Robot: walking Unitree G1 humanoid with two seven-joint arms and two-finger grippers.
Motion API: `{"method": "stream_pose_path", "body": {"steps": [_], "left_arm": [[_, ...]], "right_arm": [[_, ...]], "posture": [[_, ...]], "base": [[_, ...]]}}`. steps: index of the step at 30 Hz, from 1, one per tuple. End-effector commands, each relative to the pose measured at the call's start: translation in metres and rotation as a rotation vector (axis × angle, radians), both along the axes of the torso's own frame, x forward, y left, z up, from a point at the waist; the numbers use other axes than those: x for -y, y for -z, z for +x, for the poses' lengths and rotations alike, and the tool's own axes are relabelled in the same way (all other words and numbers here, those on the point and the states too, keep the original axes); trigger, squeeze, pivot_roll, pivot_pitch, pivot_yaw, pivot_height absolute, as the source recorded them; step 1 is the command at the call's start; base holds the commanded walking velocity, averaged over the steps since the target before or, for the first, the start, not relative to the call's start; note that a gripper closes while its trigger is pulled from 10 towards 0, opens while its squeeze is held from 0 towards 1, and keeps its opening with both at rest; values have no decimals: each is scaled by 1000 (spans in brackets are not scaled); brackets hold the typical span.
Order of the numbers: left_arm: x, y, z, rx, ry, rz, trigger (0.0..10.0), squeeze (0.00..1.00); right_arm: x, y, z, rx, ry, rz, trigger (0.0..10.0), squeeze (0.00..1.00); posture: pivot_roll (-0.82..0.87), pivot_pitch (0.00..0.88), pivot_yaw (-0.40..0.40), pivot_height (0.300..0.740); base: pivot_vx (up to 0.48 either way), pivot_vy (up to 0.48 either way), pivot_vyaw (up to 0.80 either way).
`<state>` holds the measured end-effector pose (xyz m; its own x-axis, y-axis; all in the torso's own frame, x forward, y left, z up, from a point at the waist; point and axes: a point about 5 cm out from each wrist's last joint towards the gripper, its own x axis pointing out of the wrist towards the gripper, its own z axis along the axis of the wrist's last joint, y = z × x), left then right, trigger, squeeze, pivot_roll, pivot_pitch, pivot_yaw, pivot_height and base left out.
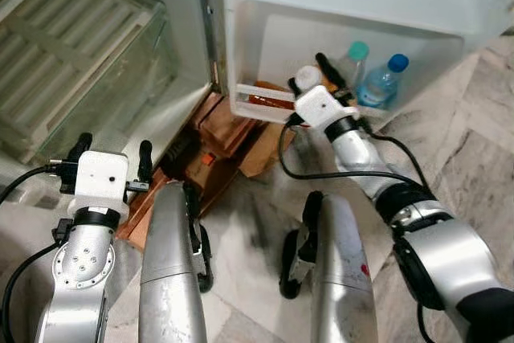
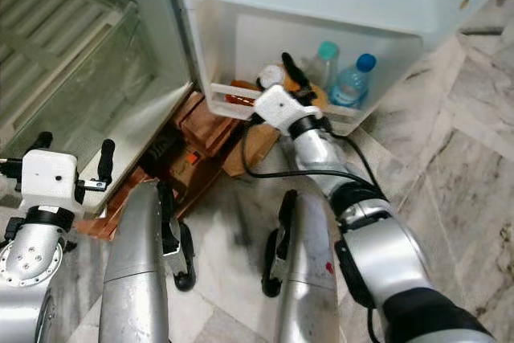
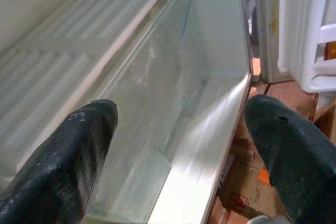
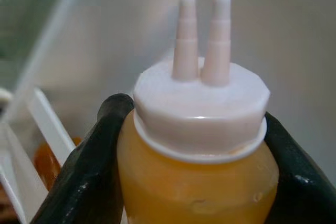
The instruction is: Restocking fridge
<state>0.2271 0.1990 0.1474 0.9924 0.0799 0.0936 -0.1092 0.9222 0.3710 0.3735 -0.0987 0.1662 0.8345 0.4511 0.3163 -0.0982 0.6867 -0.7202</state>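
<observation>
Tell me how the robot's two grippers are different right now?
The right gripper is shut on a yellow squeeze bottle with a white two-nozzle cap; the left gripper is open and holds nothing. The right gripper reaches into the fridge door shelf beside two water bottles; the left gripper hovers before the glass shelf inside the fridge. Both have two black fingers.

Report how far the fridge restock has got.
Done: two water bottles stand in the door bin. In hand: the right pincer grips a yellow squeeze bottle at that bin, not yet released. Left: letting it go; the left pincer hangs open by the glass shelf.
</observation>
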Motion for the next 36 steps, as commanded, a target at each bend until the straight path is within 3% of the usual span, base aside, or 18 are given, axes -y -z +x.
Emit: {"method": "stream_pose_path", "body": {"steps": [1, 2, 6, 11, 15, 17, 21, 29, 36], "left_arm": [[-3, 4, -5, -24, -28, 8, 10000, 0], [-5, 4, -6, -23, -38, 9, 10000, 0], [-6, 2, -11, -21, -55, 17, 10000, 0], [-9, -2, -18, -20, -86, 21, 10000, 0], [-9, -3, -23, -22, -89, 27, 10000, 0], [-10, -4, -25, -26, -94, 31, 10000, 0], [-10, -3, -26, -30, -92, 32, 10000, 0], [-8, -4, -23, -38, -80, 35, 10000, 0], [-7, -4, -18, -34, -69, 40, 10000, 0]], "right_arm": [[-16, -13, -2, 77, -82, -31, 10000, 0], [-30, -20, -4, 119, -139, -58, 10000, 0], [-52, -32, -8, 192, -227, -101, 10000, 0], [-59, -26, -8, 179, -237, -151, 10000, 0], [-51, -16, -6, 121, -189, -151, 10000, 0], [-33, -2, -1, 18, -91, -135, 10000, 0], [-14, 13, 2, -64, 1, -129, 10000, 0], [9, 26, 1, -134, 87, -105, 10000, 0], [27, 39, -3, -229, 146, 12, 10000, 0]], "posture": [[237, 383, -34, 526], [240, 387, -37, 526], [259, 408, -51, 526], [280, 430, -64, 526], [296, 443, -70, 526], [303, 454, -70, 526], [311, 455, -67, 526], [300, 444, -55, 526], [302, 427, -45, 526]], "base": [[0, 0, 0], [0, 0, 0], [0, 0, 0], [0, 0, 0], [0, 0, 0], [0, 0, 0], [0, 0, 0], [0, 0, 0], [0, 0, 0]]}}
